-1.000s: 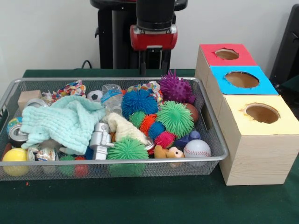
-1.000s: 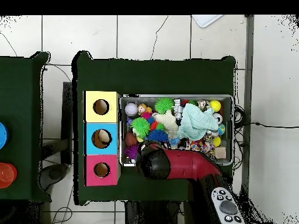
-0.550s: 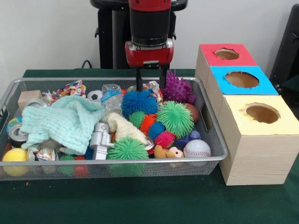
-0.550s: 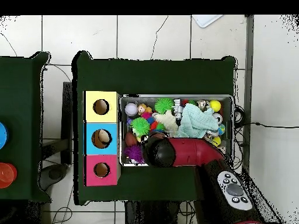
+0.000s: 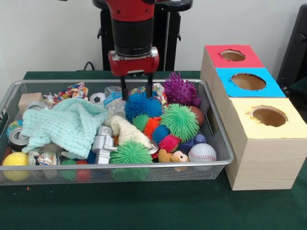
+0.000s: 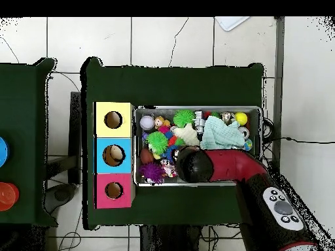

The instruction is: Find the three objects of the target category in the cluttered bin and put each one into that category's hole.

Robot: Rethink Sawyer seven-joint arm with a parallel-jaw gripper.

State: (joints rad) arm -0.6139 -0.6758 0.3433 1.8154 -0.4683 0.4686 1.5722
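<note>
My gripper hangs open over the back of the wire bin. Its two fingertips straddle the top of a blue spiky ball, and nothing is held between them. Around that ball lie a purple spiky ball, a large green spiky ball, an orange one, a pink one and another green one. In the overhead view the red arm hides the gripper; the purple ball and a green ball show beside it.
Three boxes stand right of the bin, with holes in red, blue and yellow tops. The bin also holds a teal cloth, a silver robot toy, a baseball, a yellow ball, a plastic bottle and a can.
The arm came down toward the bin, then slid left in the front view, from beside the purple spiky ball to over the blue one. The gripper stayed open.
</note>
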